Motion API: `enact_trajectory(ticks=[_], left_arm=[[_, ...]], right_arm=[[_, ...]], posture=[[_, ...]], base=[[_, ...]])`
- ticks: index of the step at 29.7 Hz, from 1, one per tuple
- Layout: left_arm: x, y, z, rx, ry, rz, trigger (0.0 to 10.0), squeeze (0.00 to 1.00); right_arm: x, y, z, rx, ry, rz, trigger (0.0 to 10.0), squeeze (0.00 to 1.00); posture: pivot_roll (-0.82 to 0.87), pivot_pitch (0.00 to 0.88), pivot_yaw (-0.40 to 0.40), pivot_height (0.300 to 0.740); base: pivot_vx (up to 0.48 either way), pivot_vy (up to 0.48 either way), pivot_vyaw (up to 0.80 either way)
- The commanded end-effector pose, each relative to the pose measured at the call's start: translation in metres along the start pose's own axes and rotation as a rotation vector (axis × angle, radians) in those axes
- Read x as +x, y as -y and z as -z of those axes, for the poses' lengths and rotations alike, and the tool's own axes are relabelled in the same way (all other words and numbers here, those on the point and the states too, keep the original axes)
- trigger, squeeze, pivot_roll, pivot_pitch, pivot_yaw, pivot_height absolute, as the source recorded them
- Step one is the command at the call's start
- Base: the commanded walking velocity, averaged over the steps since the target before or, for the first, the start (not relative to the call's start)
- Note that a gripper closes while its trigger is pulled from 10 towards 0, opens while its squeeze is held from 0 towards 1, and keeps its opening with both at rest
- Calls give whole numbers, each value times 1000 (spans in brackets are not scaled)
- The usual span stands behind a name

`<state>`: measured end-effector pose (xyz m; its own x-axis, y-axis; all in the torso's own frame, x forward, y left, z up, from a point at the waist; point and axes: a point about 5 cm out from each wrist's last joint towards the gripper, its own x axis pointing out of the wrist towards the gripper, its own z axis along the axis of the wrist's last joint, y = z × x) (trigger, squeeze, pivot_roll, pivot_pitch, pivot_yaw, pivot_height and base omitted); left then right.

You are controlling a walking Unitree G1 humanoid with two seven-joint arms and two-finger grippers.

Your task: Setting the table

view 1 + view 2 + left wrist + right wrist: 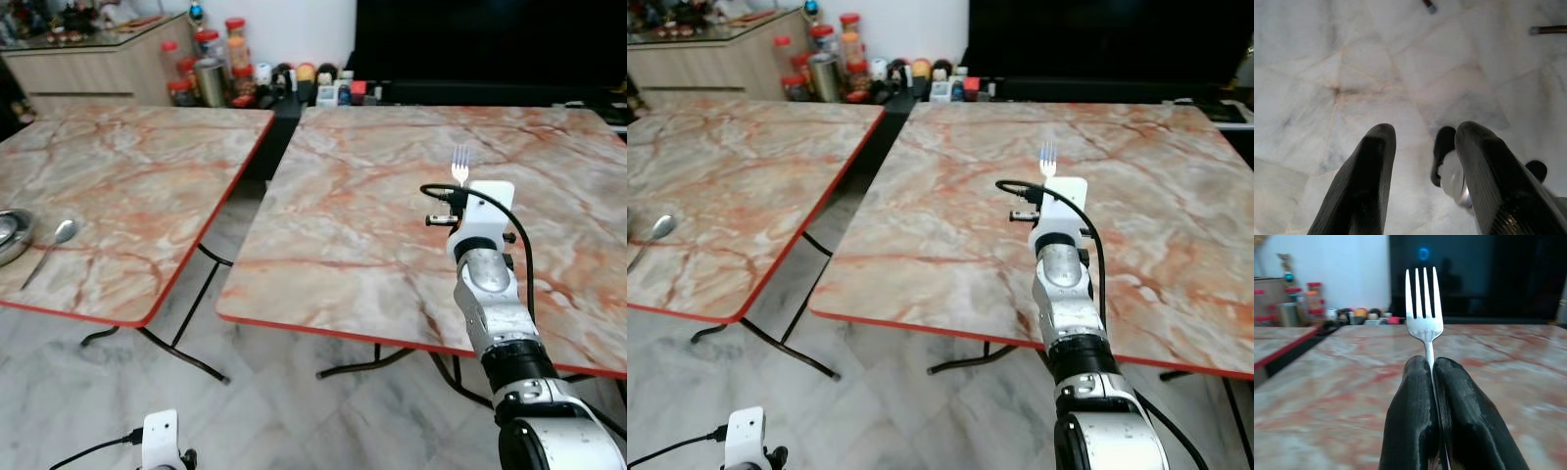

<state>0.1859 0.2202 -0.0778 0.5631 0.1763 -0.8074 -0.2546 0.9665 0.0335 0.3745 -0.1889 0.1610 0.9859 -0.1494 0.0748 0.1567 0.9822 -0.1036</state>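
Two marble-topped tables stand side by side. Above the right table (392,196), toward its middle, the right gripper (1432,369) pinches a fork (1423,303) upright; lower it slowly, laying it flat before releasing. The left gripper (1422,147) hangs parted over floor.

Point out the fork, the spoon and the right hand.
fork (1423,298), right wrist view, on its tines.
spoon (65,231), left eye view, on its bowl.
right hand (1433,369), right wrist view, between fingertips.
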Motion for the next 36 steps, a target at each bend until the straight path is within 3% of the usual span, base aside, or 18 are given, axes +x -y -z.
enact_trajectory(ticks=[1,36], left_arm=[[0,-6,0,-5,-2,-21,10000,0],[0,-7,-2,-8,1,-30,10000,0]], right_arm=[[2,-11,-12,-8,44,-32,10000,0],[-7,-28,-10,2,35,-74,10000,0]], posture=[[-1,0,50,740],[17,0,45,740]], base=[[0,480,0],[0,480,0]])
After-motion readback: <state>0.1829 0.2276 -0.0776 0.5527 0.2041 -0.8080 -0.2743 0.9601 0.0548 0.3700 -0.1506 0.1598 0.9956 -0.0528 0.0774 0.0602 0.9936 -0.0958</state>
